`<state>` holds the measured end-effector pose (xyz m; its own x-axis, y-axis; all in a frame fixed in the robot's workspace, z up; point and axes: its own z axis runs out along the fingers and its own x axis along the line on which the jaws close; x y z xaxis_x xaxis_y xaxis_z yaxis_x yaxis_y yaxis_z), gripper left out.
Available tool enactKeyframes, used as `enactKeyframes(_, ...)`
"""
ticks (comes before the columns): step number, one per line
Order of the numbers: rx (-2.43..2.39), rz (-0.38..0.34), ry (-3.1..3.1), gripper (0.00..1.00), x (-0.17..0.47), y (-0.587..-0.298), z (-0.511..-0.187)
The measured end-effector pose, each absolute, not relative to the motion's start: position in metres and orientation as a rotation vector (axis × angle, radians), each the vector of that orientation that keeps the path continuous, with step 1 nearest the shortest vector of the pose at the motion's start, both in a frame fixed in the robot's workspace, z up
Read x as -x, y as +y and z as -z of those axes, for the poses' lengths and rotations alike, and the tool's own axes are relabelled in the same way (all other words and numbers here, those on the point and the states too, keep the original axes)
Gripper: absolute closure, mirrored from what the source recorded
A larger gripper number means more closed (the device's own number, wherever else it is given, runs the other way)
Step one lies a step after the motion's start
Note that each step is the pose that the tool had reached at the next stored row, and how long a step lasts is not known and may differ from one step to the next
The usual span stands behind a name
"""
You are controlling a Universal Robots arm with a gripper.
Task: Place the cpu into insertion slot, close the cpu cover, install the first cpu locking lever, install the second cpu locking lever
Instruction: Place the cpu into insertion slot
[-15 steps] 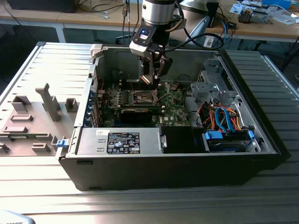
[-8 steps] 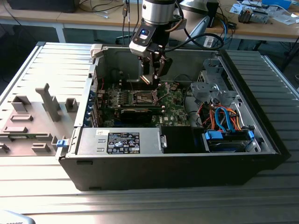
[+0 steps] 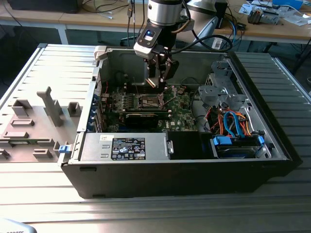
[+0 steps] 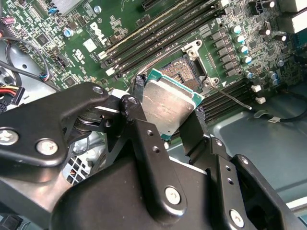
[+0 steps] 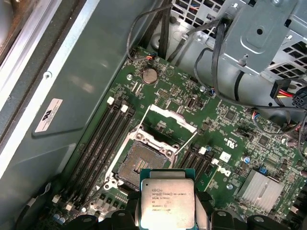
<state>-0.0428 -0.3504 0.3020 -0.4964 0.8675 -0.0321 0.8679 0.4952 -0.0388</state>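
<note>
My hand (image 4: 168, 103) pinches the cpu (image 5: 167, 203) by two edges above the bare insertion slot (image 5: 141, 165), whose cpu cover (image 5: 173, 118) stands open

Cpu (image 5: 167, 203) lid: several lines of fine print, not legible. White sticker (image 5: 49, 115) on case wall (image 5: 91, 81): dark mark, unreadable. Black label (image 3: 128, 148) on power supply (image 3: 95, 145): white print, illegible. Motherboard (image 4: 124, 14): white logo (image 4: 100, 32).

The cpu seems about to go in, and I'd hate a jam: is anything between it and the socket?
Nothing visible is. The gripper holds the cpu above the socket, not touching it. In the first wrist view the socket lies bare and its cover is swung up off it.
</note>
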Motion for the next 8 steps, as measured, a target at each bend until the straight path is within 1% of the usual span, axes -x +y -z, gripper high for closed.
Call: enactKeyframes(8, -1.586, 0.078, 2.701, 0.45, 0.0428, -0.3504, -0.302)
